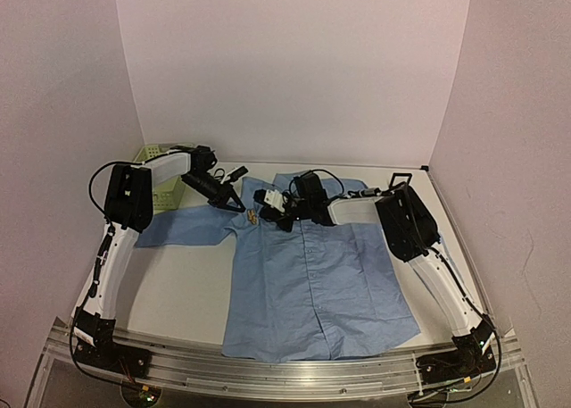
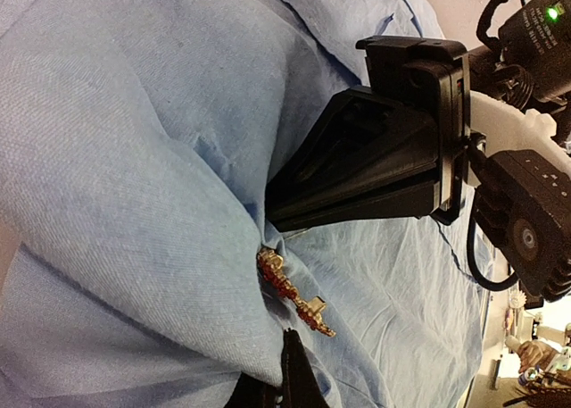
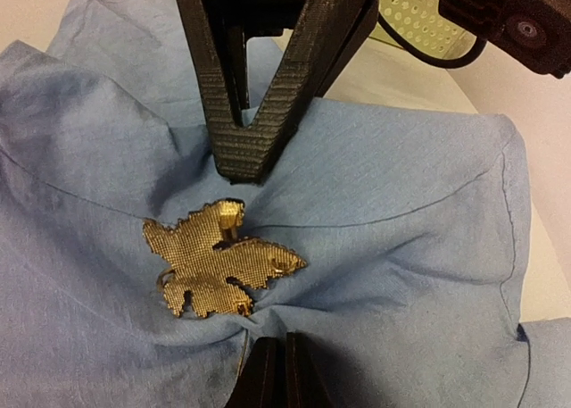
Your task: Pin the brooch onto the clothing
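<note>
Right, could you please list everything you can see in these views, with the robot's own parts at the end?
shirt: one, light blue, spread out mid-table, collar toward the far side
brooch: one, gold, on the shirt near the collar, between the two pincers
basket: one, pale green, far left, partly behind the left arm
frame: one, black, small and square, far right, past the shirt
table: one, white, under everything
arms: two, white and black, bases at the near edge, both reaching to the collar
left pincer: one, black, closed on a pinch of shirt beside the brooch
right pincer: one, black, closed on shirt fabric on the brooch's other side
</note>
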`<control>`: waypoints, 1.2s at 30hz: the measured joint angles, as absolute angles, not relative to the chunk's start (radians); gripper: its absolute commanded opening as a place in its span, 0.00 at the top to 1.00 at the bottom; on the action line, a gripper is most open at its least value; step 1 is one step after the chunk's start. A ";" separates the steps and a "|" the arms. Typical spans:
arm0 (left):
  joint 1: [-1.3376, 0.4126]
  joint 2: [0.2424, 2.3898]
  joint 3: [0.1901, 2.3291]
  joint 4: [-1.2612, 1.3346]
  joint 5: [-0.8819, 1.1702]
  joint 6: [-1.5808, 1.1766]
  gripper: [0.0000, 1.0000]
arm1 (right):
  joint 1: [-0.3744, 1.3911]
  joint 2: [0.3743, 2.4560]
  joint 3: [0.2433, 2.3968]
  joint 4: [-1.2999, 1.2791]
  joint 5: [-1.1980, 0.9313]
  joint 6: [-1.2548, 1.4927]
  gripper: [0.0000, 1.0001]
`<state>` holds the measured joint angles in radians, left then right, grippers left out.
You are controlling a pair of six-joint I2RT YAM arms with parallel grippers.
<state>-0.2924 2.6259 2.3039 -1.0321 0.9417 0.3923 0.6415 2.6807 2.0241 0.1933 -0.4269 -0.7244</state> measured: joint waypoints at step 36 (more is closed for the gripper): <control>-0.292 2.626 2.312 -1.032 0.942 0.392 1.00 | 0.658 2.680 2.063 0.149 -0.489 -0.697 0.95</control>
